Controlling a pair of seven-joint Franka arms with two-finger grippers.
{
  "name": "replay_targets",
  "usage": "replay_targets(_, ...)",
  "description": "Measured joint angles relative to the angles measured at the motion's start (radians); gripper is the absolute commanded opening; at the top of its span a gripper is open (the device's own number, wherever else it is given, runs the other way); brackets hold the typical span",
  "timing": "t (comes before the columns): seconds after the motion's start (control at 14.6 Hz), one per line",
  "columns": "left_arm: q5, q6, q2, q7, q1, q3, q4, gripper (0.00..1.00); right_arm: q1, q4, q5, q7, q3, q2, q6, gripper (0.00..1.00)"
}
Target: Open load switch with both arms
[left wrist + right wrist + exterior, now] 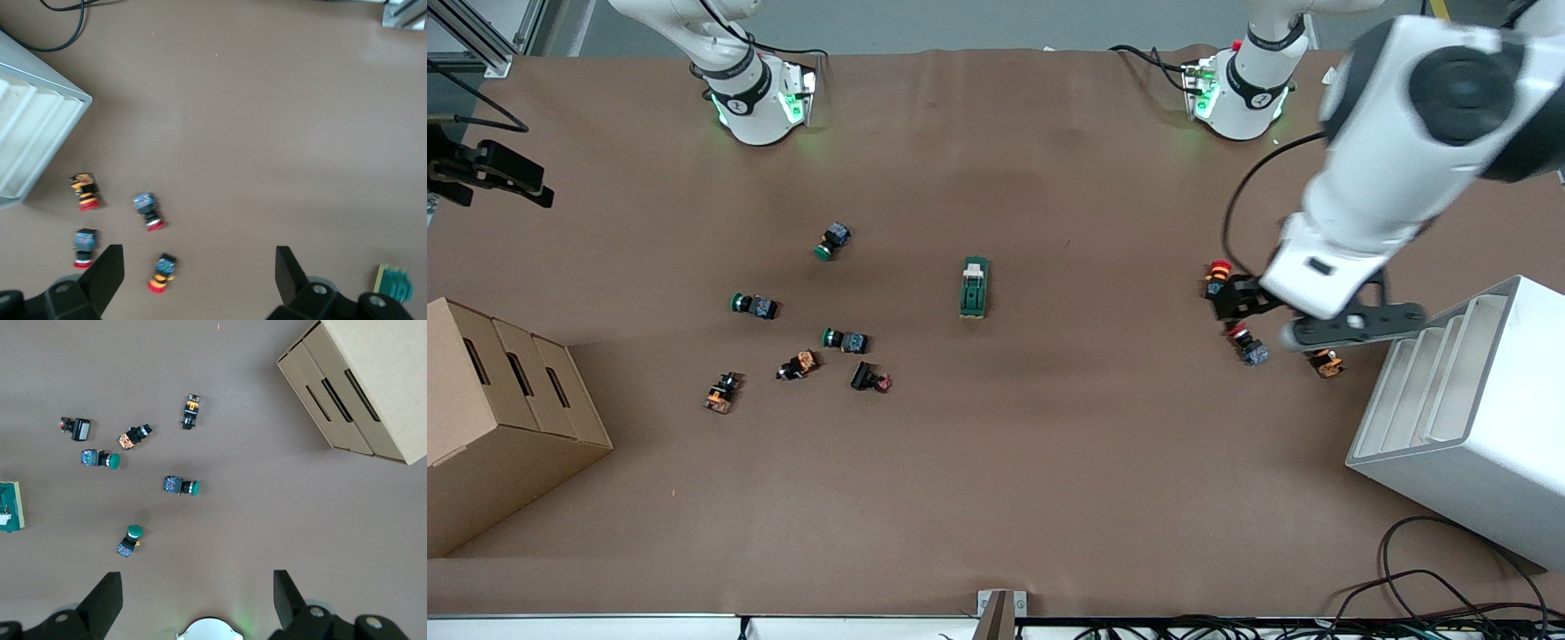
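Note:
The load switch (975, 287) is a dark-green block with a white lever piece, lying alone mid-table. It also shows at the edge of the left wrist view (393, 283) and of the right wrist view (11, 507). My left gripper (1224, 298) (198, 260) hangs open over a cluster of red-capped push buttons (162, 270) toward the left arm's end of the table, well apart from the switch. Nothing is between its fingers. My right gripper (197, 587) is open and empty, high above the right arm's base (208, 630).
Green, orange and black push buttons (845, 340) lie scattered toward the right arm's end. A cardboard box (498, 418) stands at that end and a white slotted rack (1467, 400) at the left arm's end. Red-capped buttons (1254, 348) lie beside the rack.

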Motion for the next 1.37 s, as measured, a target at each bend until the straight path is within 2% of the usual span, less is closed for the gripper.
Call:
replay_targets(0.21,-0.064,-0.074,-0.054,0.174,0.038,0.063,0.000,1.00,0.007,-0.002,-0.015,-0.001,-0.003,-0.006,0.000,1.00)
replay_targets(0.55,-0.072,-0.183,-0.134,0.286,0.118,0.068,-0.003,1.00,0.007,0.000,-0.019,0.000,-0.011,-0.007,0.000,1.00)
replay_targets(0.76,-0.072,-0.206,-0.184,0.337,0.148,0.069,-0.047,1.00,0.007,0.002,-0.019,-0.001,-0.012,-0.008,-0.026,1.00)
replay_targets(1.17,-0.074,-0.216,-0.312,0.421,0.131,0.122,-0.180,1.00,0.008,-0.009,-0.019,-0.002,-0.010,-0.021,-0.032,1.00)
replay_targets(1.37,-0.076,-0.236,-0.348,0.424,0.102,0.129,-0.206,1.00,0.008,-0.024,-0.018,-0.002,-0.010,-0.038,-0.019,1.00)
